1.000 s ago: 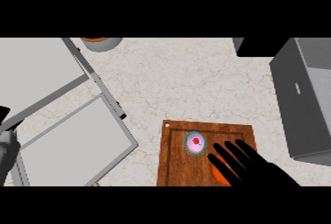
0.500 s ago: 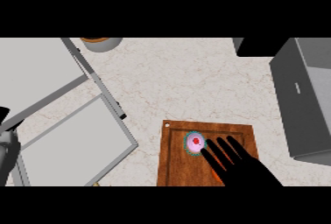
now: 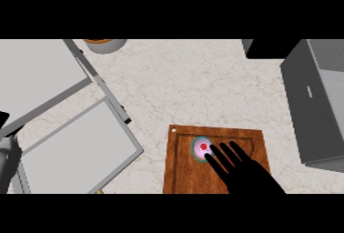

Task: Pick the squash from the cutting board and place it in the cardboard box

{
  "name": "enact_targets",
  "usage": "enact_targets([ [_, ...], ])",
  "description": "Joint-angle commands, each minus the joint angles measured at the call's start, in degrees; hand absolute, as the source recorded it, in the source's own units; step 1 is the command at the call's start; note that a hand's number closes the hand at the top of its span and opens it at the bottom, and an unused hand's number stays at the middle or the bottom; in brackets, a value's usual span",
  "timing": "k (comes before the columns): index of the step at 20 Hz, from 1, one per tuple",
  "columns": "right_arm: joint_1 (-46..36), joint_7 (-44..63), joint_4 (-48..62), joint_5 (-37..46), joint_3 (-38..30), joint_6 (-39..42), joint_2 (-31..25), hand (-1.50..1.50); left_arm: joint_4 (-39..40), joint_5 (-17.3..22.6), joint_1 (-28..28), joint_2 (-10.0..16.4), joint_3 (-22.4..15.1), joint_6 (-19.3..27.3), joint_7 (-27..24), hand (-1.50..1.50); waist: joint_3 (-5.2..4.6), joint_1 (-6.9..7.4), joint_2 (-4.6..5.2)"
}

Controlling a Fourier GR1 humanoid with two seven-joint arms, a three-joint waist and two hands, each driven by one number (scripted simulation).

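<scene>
A wooden cutting board (image 3: 181, 173) lies at the lower middle of the counter. On its upper left part sits a small round item (image 3: 199, 148) with a teal rim and a pink and red centre. My right hand (image 3: 245, 175) lies over the board with straight fingers, its fingertips (image 3: 209, 159) reaching the round item's right edge. No squash shape shows; the hand hides much of the board. A large grey open box (image 3: 316, 100) stands at the right edge. Of my left hand (image 3: 2, 119), only a black bit shows at the left edge, above its grey forearm.
Two big grey flat panels (image 3: 74, 145) with raised rails fill the left side. A small grey bowl (image 3: 105, 44) with a brown inside stands at the top. A black block (image 3: 269, 48) sits at the top right, next to the box.
My right hand has slid up and to the left over the board, toward the round item. An orange sliver seen under the hand before is now hidden.
</scene>
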Motion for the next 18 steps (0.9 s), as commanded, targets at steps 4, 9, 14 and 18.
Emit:
enact_targets([
  [4, -0.9, -0.1, 5.7, 3.6, 0.3, -0.5, 4.0, -1.50, 0.9, -2.3, 2.6, -5.8, -4.1, 0.2, -4.8, 0.00, -0.87, -0.38, 0.55],
  [9, -0.5, -4.0, 8.5, 4.6, -2.4, -2.9, 1.1, -1.50, 0.5, -3.5, 4.1, -6.9, -4.6, -0.6, -4.9, 0.00, -0.86, -0.47, 0.56],
  [14, 2.3, -6.7, 10.0, 3.4, -3.6, -3.6, 0.8, -1.50, 0.3, -2.2, 3.4, -6.2, -2.6, -2.5, -4.1, 0.00, -0.85, -0.60, 0.52],
  [18, -0.3, -12.0, 13.1, 6.2, -1.0, -5.7, 1.7, 1.50, -1.3, -5.2, 4.4, -8.9, -4.1, -0.1, -4.0, 0.00, -0.84, -0.16, 0.53],
])
